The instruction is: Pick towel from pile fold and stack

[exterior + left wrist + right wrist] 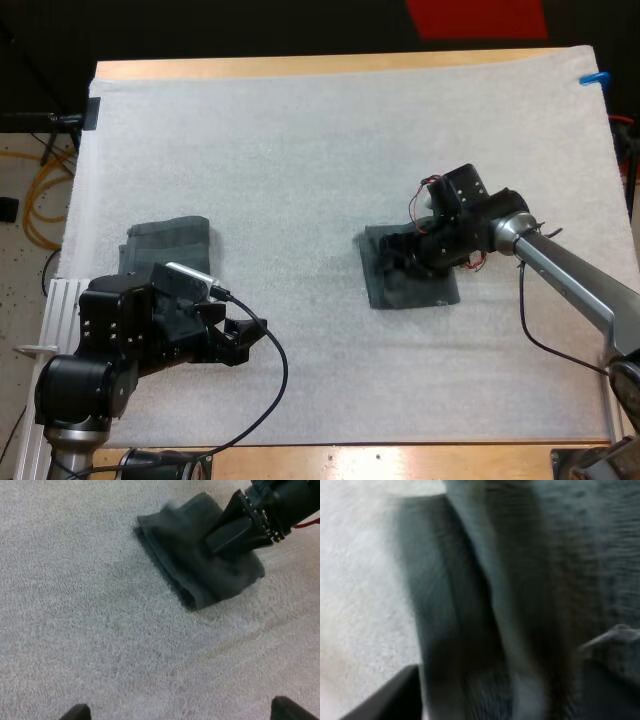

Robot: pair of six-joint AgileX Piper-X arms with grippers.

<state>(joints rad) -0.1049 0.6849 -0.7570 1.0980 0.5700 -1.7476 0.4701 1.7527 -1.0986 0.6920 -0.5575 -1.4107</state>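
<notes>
Currently resting right gripper [398, 256] on folded towel [412, 291], fingers spread wide; hovering left gripper [240, 340] over mat [300, 150], fingers apart, empty.

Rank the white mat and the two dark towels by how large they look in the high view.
Largest: white mat, by far. Then the towel at mid-mat and the towel at the mat's left edge: they look similar, each partly hidden, so unranked.

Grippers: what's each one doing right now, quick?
Left gripper: open, holding nothing.
Right gripper: down on the folded towel; open or closed cannot be told.
</notes>
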